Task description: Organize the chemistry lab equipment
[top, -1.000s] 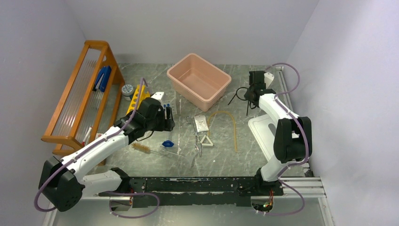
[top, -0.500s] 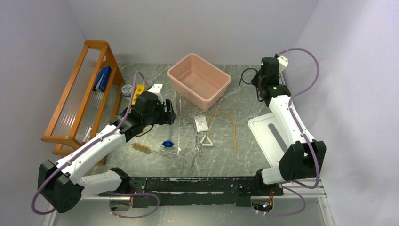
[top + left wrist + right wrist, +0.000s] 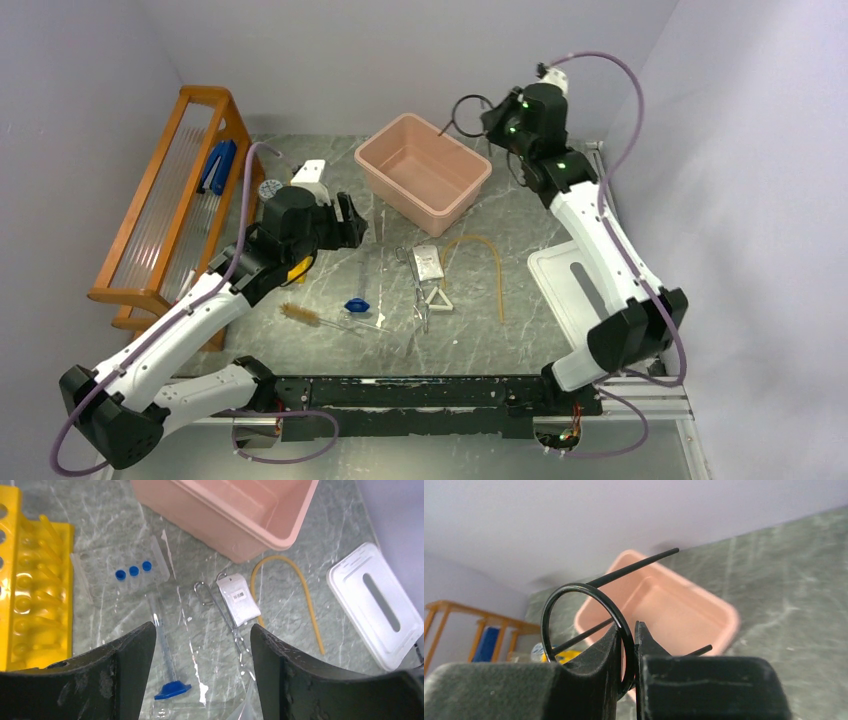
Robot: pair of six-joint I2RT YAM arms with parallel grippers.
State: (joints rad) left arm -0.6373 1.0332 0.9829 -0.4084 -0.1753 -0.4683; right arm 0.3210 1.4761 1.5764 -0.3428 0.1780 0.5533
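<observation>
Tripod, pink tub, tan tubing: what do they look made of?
tripod: thin black wire, probably painted or coated metal; glossy ring, straight stiff legs.
pink tub: moulded plastic; smooth walls, slight sheen, rounded rim.
tubing: rubber or latex by the look; matt tan, lies in a soft curve.

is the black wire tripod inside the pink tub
No, the right gripper holds the black wire tripod by its ring, aloft near the pink tub.

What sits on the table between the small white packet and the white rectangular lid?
Only the tan rubber tubing, bent in an arch. Clearest in the left wrist view; the top view agrees.
</observation>
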